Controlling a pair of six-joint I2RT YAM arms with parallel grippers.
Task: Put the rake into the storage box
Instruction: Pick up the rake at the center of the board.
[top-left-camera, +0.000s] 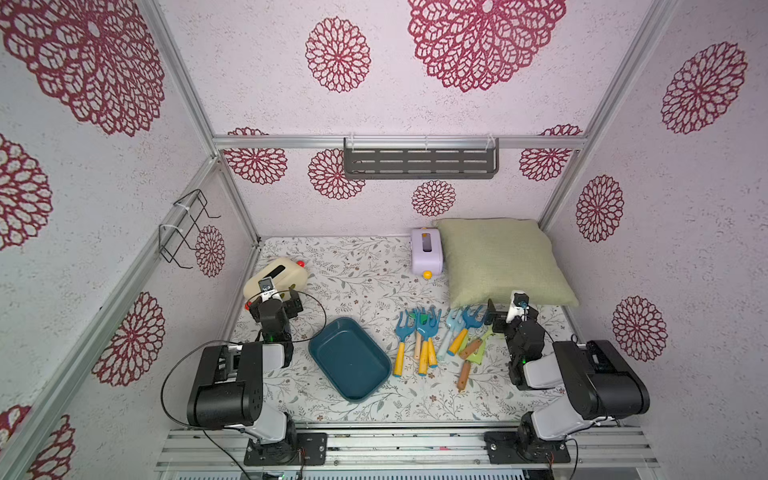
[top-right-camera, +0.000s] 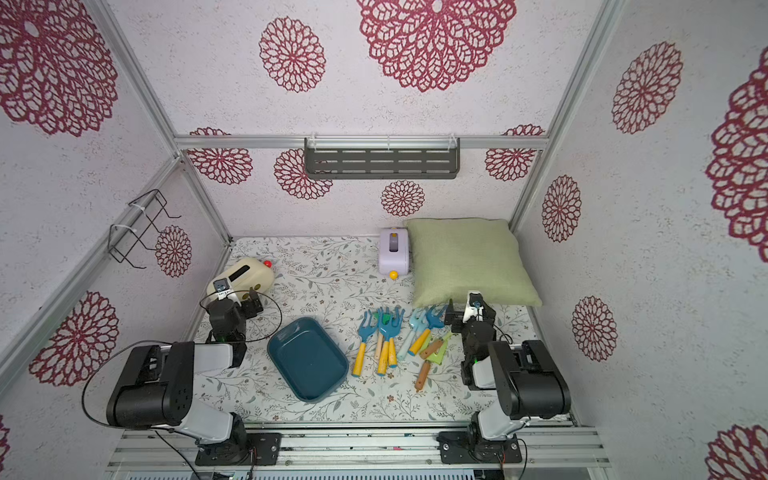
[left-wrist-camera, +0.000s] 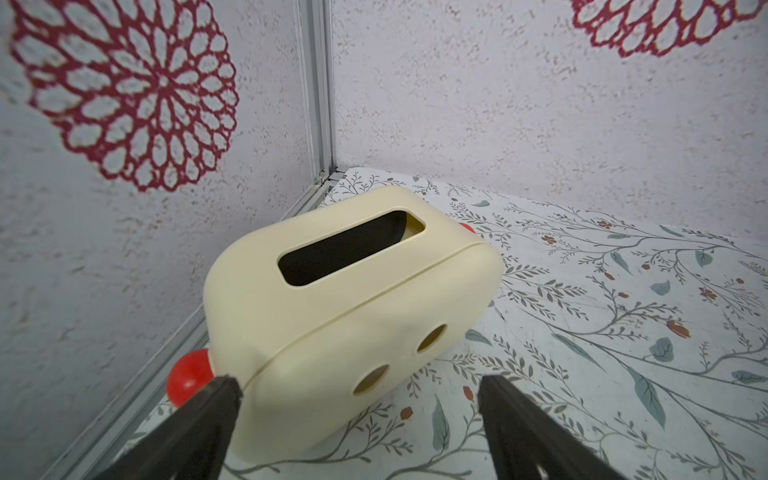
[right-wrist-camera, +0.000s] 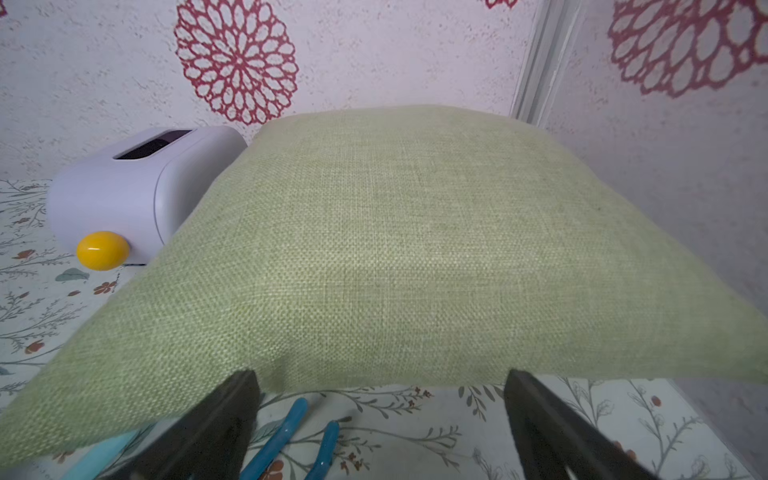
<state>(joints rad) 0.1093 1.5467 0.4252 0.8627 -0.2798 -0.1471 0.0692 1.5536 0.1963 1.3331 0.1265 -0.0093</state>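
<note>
The storage box (top-left-camera: 349, 359) (top-right-camera: 307, 359), a shallow dark teal tray, lies empty on the floral table between the arms. To its right lie several toy rakes (top-left-camera: 424, 332) (top-right-camera: 384, 330) with blue heads and yellow handles. The right wrist view catches blue rake tines (right-wrist-camera: 286, 428) just under the jaws. My right gripper (top-left-camera: 511, 309) (right-wrist-camera: 380, 380) is open and empty, right of the rakes and facing the green pillow. My left gripper (top-left-camera: 274, 298) (left-wrist-camera: 357, 386) is open too, holding nothing, with its jaws at the end of the cream box, left of the tray.
A cream box (left-wrist-camera: 345, 299) with a black slot and red knobs sits by the left wall. A lilac toaster-shaped box (top-left-camera: 426, 251) and a green pillow (top-left-camera: 503, 262) stand at the back right. Green trowels with brown handles (top-left-camera: 471, 353) lie beside the rakes.
</note>
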